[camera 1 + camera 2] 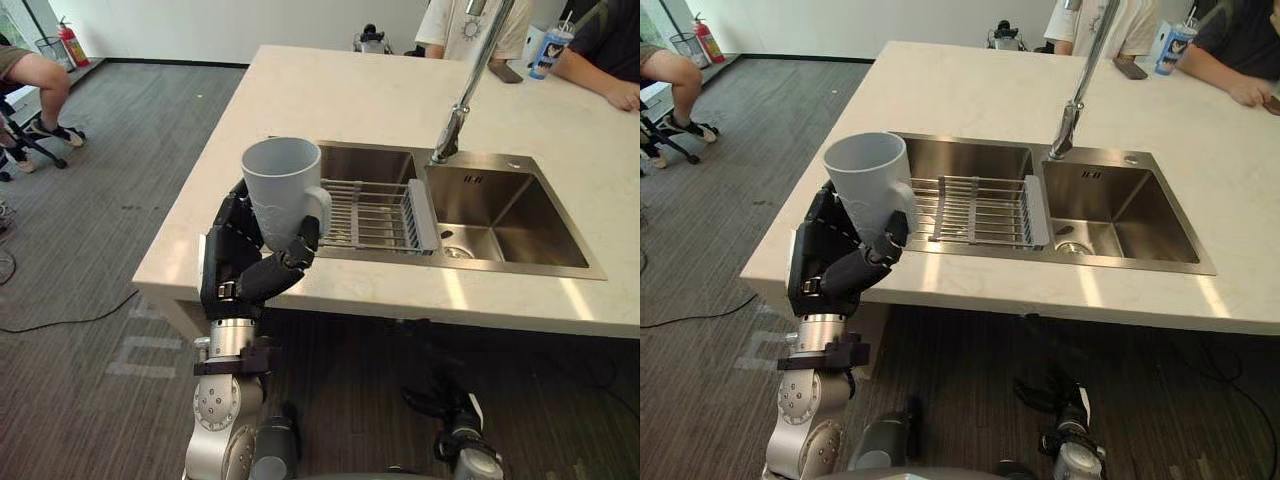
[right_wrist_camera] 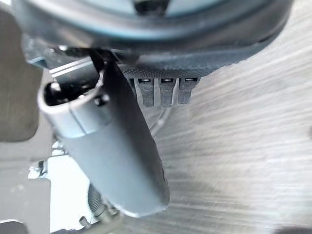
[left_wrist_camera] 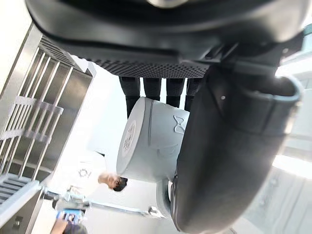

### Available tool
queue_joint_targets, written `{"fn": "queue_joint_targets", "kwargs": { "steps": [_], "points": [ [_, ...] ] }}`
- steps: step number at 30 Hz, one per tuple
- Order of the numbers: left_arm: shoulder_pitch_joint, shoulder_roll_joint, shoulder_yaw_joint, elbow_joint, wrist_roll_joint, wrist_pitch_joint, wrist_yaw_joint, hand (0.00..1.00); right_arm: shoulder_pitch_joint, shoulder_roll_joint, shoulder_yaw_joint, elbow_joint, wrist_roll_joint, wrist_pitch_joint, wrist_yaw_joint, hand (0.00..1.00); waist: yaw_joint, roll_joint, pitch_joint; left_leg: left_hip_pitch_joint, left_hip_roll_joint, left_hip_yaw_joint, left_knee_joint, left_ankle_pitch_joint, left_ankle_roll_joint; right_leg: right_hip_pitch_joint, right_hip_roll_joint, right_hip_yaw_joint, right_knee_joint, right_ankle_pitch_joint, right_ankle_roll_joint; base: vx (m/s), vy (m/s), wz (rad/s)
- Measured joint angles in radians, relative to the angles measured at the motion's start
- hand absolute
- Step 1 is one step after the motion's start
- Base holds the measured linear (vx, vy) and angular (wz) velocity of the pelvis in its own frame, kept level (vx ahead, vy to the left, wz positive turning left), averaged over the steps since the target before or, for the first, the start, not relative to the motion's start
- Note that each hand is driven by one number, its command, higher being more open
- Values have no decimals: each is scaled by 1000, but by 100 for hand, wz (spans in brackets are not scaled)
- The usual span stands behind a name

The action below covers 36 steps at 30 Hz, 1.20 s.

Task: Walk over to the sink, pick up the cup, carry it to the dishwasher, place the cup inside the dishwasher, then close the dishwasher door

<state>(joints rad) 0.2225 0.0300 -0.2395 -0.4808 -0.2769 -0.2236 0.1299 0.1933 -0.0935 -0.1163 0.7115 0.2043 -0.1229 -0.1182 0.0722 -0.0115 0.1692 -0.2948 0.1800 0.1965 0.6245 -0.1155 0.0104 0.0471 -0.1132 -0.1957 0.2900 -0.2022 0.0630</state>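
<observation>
A pale grey cup (image 1: 280, 188) with a handle is held upright in my left hand (image 1: 238, 268), above the near left corner of the counter (image 1: 330, 90). The fingers wrap its far side and the thumb presses its near side below the handle. In the left wrist view the cup (image 3: 151, 141) sits between the fingers and the thumb (image 3: 229, 161). To the right lies the steel double sink (image 1: 500, 265). My right hand (image 2: 117, 161) hangs low over the floor with relaxed fingers, holding nothing.
A wire rack (image 1: 375, 215) spans the sink's left basin and a tall faucet (image 1: 460, 110) rises behind it. People sit at the counter's far side beside a blue drink cup (image 1: 551, 48). Another person sits at far left (image 1: 40, 80). Grey carpet lies to the left.
</observation>
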Motion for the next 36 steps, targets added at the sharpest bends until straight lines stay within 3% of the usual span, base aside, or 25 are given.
{"fn": "queue_joint_targets", "kwargs": {
  "steps": [2, 3, 4, 5, 6, 7, 9, 13, 15, 16, 18, 20, 23, 24, 26, 27, 29, 30, 31, 32, 33, 34, 36],
  "points": [
    [-2, 1, -38, 9, 0, 0, -13, 30, 20, -6, -8, -26, -1, -1, -4, 90, -31, 7, -13, 91, 35, -34, 62, -95, -54, -20, -45, -11, -22, 37, 37, -183, 276, 31],
    [-2, -2, -50, 16, 1, 0, -13, 30, 25, -7, -13, -27, -1, -1, -6, 90, -38, 18, -31, 126, 38, -54, 15, -113, -83, -34, -49, -14, -33, 40, 44, -152, 435, 25],
    [-6, -15, -63, 29, 1, -1, -15, 30, 29, -22, -20, -26, -1, -3, -8, 90, -44, 51, -75, 179, 25, -82, -174, -206, -119, -83, -53, -14, -27, 54, 72, -79, 400, 7],
    [-20, 12, -58, 53, 1, -4, -17, 30, 10, 9, -25, 5, 0, 2, -8, 90, -44, 17, -80, 187, -23, -60, -223, -176, -103, -105, -93, 9, -22, 60, 78, -67, 358, 19],
    [-27, 30, -54, 80, 1, -3, -10, 30, 21, 30, -22, 8, 0, 3, -2, 90, -52, -3, -86, 195, -63, -68, -272, -128, -63, -97, -106, 9, -48, 64, 79, -6, 180, 37],
    [-33, 36, -46, 107, 1, -1, -5, 30, 33, 43, -21, 10, -1, 3, 8, 90, -65, -17, -90, 197, -96, -82, -295, -112, -43, -79, -108, 19, -85, 81, 75, -4, 167, 60],
    [-33, 37, -36, 134, 0, 9, 0, 30, 36, 44, -18, 34, -2, 3, 12, 90, -67, -17, -90, 191, -150, -97, -293, -105, -21, -51, -140, 25, -117, 109, 67, 25, 239, 48],
    [-38, 63, -36, 134, 1, 9, 0, 30, 31, 43, -14, 33, -4, 3, 13, 90, -68, -17, -90, 180, -174, -132, -276, -103, -18, -51, -141, 76, -85, 109, 62, 13, 93, 30],
    [-38, 75, -63, 134, 1, 9, 0, 30, 38, 43, -14, 26, -9, 1, 11, 90, -84, -18, -91, 176, -173, -206, -270, -98, -13, -64, -88, 246, -8, 44, 23, -13, -53, 82],
    [-38, 75, -69, 134, 1, 9, -1, 30, 47, 44, -14, 23, -9, 0, 10, 90, -90, -26, -95, 168, -176, -230, -264, -95, -14, -61, -66, 285, 1, 21, 22, -38, -164, 111],
    [-34, 63, -73, 134, 1, 9, -1, 30, 57, 35, -14, 21, -9, 1, 5, 90, -83, -34, -98, 148, -197, -273, -241, -93, -24, -44, -56, 288, 20, -18, 26, -56, -154, 81],
    [-9, 64, -68, 118, 1, 9, -1, 30, 55, 34, -8, -5, -10, 1, -4, 90, -58, -23, -103, 128, -190, -326, -255, -70, -51, -26, -43, 226, -8, -25, 23, -125, -151, 60],
    [28, 60, -63, 73, 1, 9, -1, 30, 55, 34, 17, -64, -12, -1, -14, 90, -53, -24, -103, 106, -199, -413, -317, -4, -72, -13, -40, 131, -22, -25, 21, -183, -173, 97],
    [39, 54, -60, 51, 1, 9, 0, 30, 51, 36, 17, -83, -12, -3, -19, 90, -45, -24, -102, 90, -181, -388, -356, 2, -62, -14, -48, 84, -23, -22, 17, -200, -163, 145],
    [40, 30, -46, 40, 0, 7, 0, 30, 49, 37, 17, -98, -13, -6, -31, 90, -44, -29, -102, 60, -114, -228, -403, 2, -40, -12, -59, -7, -31, -6, -3, -160, -88, 153],
    [36, 4, -32, 39, -1, 6, 6, 30, 33, 31, 17, -96, -18, -9, -42, 90, -44, -22, -99, -10, -26, 17, -234, -20, 1, -11, -75, -77, -32, -4, -5, -86, 2, 128],
    [39, -15, -30, 40, -14, 5, 14, 30, 24, 14, 16, -96, -24, -8, -53, 90, -44, 29, -103, -17, 53, 210, -121, 14, 74, 5, -49, -134, -1, -6, -4, -71, 57, 157],
    [33, -4, -46, 38, -21, 0, 16, 30, 9, 8, 11, -83, -32, -6, -60, 90, -71, 35, -103, 5, 3, 247, -226, 25, 60, 12, -66, -162, 17, -22, -21, -81, 127, 187],
    [28, 12, -47, 35, -22, -10, 16, 30, -5, 20, 7, -68, -34, -10, -59, 90, -83, -1, -103, 19, -47, 242, -297, 25, 59, 15, -95, -162, -5, -41, -34, -62, 130, 193],
    [19, 28, -39, 37, -26, -27, 17, 30, -31, 38, 7, -43, -38, -14, -58, 90, -84, -48, -101, 13, -89, 260, -277, 1, 79, 30, -140, -180, -46, -63, 19, -34, 127, 114],
    [21, 14, -28, 46, -39, -29, 19, 30, -78, 22, 8, -13, -45, -12, -56, 90, -73, -19, -91, 19, -62, 219, -173, -66, 65, 33, -120, -208, -26, -53, 30, -12, 86, 99],
    [17, 11, -21, 58, -40, -30, 20, 30, -93, 26, 7, 3, -47, -11, -56, 90, -77, -18, -85, 9, -73, 200, -164, -79, 52, 39, -128, -217, -2, -52, 34, 13, 211, 74],
    [20, 3, -25, 99, -55, -20, 24, 30, -128, 28, 16, 34, -50, -5, -52, 90, -67, -14, -72, 22, -115, 150, -152, -110, 64, -28, -196, -201, 249, -34, 24, 38, 268, 75]
  ]
}}
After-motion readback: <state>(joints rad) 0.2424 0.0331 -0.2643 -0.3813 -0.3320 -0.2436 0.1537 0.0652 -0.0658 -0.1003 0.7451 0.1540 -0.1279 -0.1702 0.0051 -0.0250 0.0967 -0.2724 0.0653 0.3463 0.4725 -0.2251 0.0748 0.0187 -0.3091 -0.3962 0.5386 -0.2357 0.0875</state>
